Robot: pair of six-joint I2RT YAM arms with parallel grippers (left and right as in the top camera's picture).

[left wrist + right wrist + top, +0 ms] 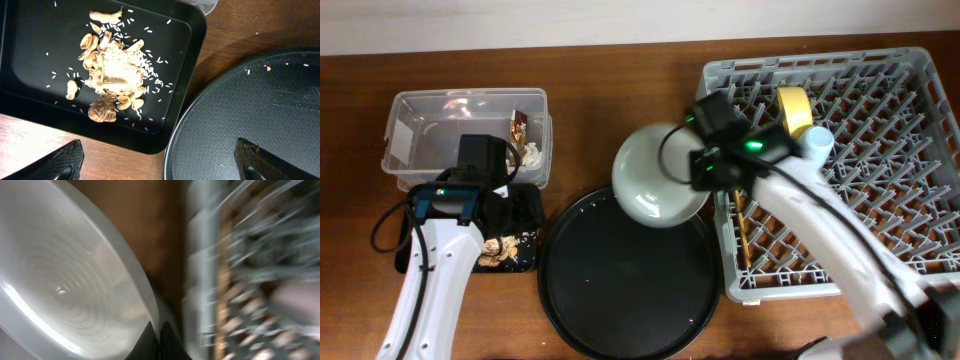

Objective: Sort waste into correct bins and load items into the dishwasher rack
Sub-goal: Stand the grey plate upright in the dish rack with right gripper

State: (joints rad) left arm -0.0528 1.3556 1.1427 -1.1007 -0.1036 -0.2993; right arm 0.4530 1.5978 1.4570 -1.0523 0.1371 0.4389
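My right gripper (705, 170) is shut on the rim of the pale grey plate (655, 172), held tilted in the air beside the grey dishwasher rack (920, 75); the right wrist view shows the plate (65, 280) pinched between the fingers (159, 342). The rack holds the yellow bowl (794, 108), the light blue cup (817, 142) and the wooden chopsticks (743, 235). My left gripper (160, 162) is open and empty above the shallow black tray (30, 65) with brownish food scraps (112, 72). The clear tub (410, 125) holds white tissue (530, 152) and the wrapper (519, 126). The pink cup is in the rack too.
A large round black tray (625, 280) lies between the shallow black tray (528, 205) and the rack; its rim shows in the left wrist view (240, 100). Rice grains are scattered in the shallow tray. Bare wooden table runs along the front edge.
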